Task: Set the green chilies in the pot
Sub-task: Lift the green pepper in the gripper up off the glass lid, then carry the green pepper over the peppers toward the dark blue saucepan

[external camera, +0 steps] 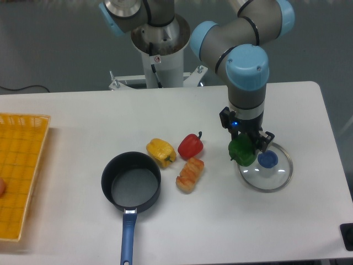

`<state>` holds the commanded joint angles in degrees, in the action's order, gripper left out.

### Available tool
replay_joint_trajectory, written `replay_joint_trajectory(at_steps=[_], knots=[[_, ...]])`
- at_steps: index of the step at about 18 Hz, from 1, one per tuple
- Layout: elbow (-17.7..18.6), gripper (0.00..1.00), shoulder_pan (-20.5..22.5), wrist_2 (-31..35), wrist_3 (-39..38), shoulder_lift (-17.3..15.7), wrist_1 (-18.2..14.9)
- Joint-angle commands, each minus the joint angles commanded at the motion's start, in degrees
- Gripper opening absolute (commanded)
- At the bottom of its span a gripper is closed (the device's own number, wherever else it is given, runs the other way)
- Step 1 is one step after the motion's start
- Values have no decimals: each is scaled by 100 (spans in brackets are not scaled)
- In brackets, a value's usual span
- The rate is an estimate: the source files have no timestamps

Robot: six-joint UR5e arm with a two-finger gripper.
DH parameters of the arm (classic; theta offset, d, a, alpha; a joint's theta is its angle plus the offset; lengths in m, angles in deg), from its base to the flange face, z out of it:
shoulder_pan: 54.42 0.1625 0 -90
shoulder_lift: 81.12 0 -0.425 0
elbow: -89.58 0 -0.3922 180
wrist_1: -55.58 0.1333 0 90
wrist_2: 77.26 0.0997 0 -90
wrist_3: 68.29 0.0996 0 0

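The green chilies [241, 150], a glossy dark-green bell pepper, sit between the fingers of my gripper [244, 148] at the right of the table, over the left rim of the glass lid. The gripper is shut on the pepper. The pepper is lifted off the table, though I cannot tell how far. The pot [131, 181], a black saucepan with a grey inside and a blue handle pointing toward the front edge, stands empty well to the left of the gripper.
A round glass lid [269, 174] with a blue knob lies just right of the gripper. A red pepper [191, 146], a yellow pepper [160, 152] and an orange shrimp-like toy [190, 174] lie between pot and gripper. A yellow basket [19, 165] is at the left edge.
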<state>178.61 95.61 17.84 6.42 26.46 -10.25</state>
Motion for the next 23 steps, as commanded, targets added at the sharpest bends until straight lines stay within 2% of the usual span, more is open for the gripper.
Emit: replay_joint_trajectory(at_steps=[7,14,18,23], knots=[[79,41,-53,-26,-53,-17,-9],[483,41,-211,-105,-236,-483,-44],[615,41,-526,-105,-649,-633,-44],[615,41,-984,-97,-1256,-633,-35]])
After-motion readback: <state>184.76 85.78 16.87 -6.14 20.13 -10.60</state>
